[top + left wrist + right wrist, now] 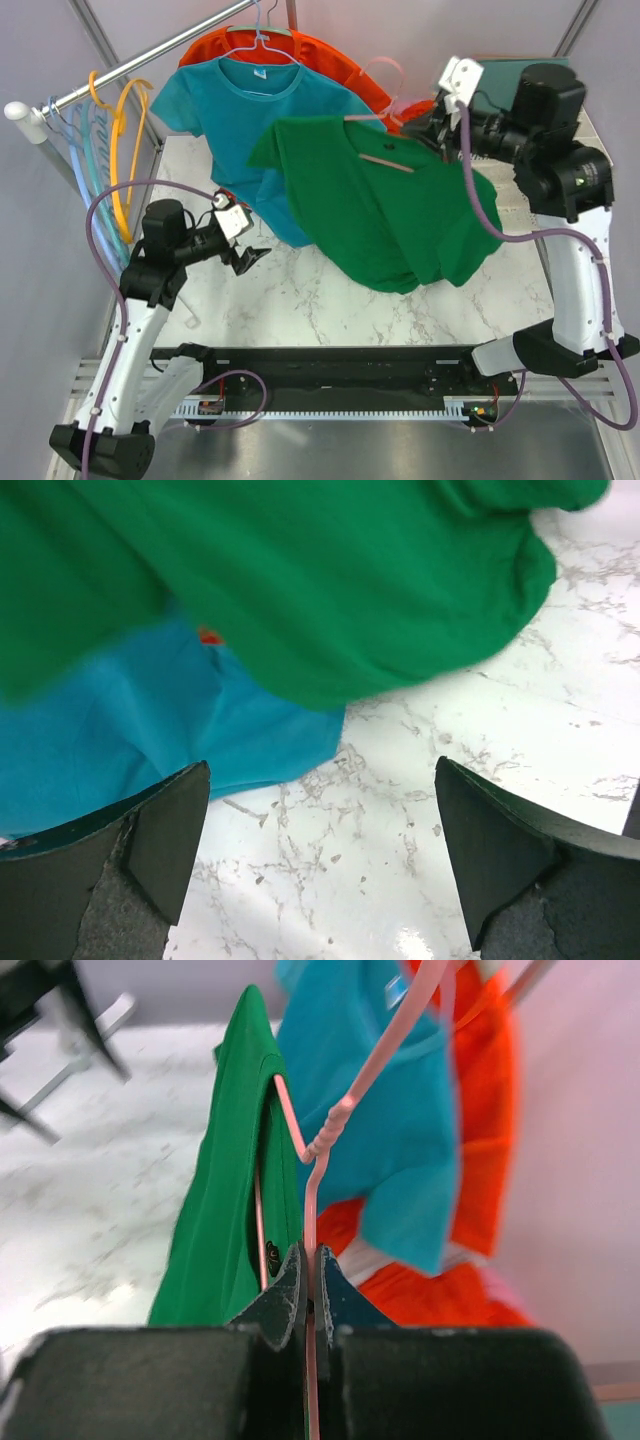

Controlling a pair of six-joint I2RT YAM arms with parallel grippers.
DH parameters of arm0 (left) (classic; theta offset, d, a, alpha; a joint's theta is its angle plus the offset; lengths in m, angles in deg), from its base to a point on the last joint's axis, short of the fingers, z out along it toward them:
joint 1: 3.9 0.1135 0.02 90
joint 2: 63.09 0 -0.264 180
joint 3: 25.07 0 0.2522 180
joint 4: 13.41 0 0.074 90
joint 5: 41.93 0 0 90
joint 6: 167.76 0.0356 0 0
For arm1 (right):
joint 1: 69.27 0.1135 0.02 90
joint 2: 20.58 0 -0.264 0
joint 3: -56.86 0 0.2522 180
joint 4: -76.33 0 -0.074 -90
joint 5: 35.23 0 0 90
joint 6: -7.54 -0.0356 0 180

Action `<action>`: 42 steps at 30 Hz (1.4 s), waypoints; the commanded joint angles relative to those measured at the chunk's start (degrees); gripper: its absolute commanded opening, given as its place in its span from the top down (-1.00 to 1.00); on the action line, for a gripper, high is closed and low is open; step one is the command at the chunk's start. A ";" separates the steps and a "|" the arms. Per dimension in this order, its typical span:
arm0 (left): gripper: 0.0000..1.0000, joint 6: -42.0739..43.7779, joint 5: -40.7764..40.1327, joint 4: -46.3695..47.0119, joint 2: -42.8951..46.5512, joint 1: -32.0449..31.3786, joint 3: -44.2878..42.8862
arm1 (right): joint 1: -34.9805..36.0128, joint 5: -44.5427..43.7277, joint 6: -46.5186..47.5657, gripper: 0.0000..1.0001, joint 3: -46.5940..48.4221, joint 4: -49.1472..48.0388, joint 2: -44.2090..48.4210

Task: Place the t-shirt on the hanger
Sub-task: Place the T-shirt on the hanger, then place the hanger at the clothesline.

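Right claw is pressed together on the neck wire of the hanger, just below the twist. It holds the hanger up at the back right of the table. The t-shirt hangs from the hanger, its collar around the wire and one shoulder spread out to the left. Its lower hem hangs above the marble.

Left claw is spread wide and holds nothing. It hovers well above the table just beside the hem.

We judge the task late: the shirt is on, and hanging it on the rail is what remains. A length of pink wire shows across the chest in the top view, so we cannot tell if both shoulders sit right. The next move likely calls for a lift of the hanger to the rail by the right claw, while the left claw stays idle.

Around:
- The teal t-shirt hangs from the rail, and the green cloth overlaps its lower edge.
- The orange-red garments hang behind it.
- The yellow hangers and blue hangers hang at far left.

Risk: pinching teal cloth along with green.
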 commanded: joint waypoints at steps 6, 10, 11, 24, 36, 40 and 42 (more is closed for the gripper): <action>-0.99 -2.24 3.99 2.36 6.87 -0.79 5.53 | -0.13 -6.35 -10.08 1.00 16.80 -30.00 2.01; -0.99 -2.94 3.99 3.50 7.49 -0.79 5.79 | -0.13 -6.09 -12.11 1.00 17.15 -37.91 3.25; -0.99 -3.12 3.91 3.76 7.40 -0.79 5.79 | -0.13 -5.91 -12.55 1.00 17.50 -38.10 3.25; -0.97 0.21 11.91 -0.88 13.65 -0.87 1.32 | -0.13 1.90 -5.36 1.00 5.55 0.33 3.08; -0.75 -4.37 5.82 -1.58 5.74 -0.79 -11.70 | 1.10 5.88 -3.57 1.00 -5.51 1.55 5.27; -0.76 -3.12 11.28 -5.64 7.56 -0.87 -8.82 | 4.85 0.27 -11.31 1.00 -8.16 -9.00 5.45; -0.81 -4.25 9.98 -5.29 9.76 -0.87 -6.61 | 7.33 -1.77 -13.16 1.00 -5.88 -9.63 1.87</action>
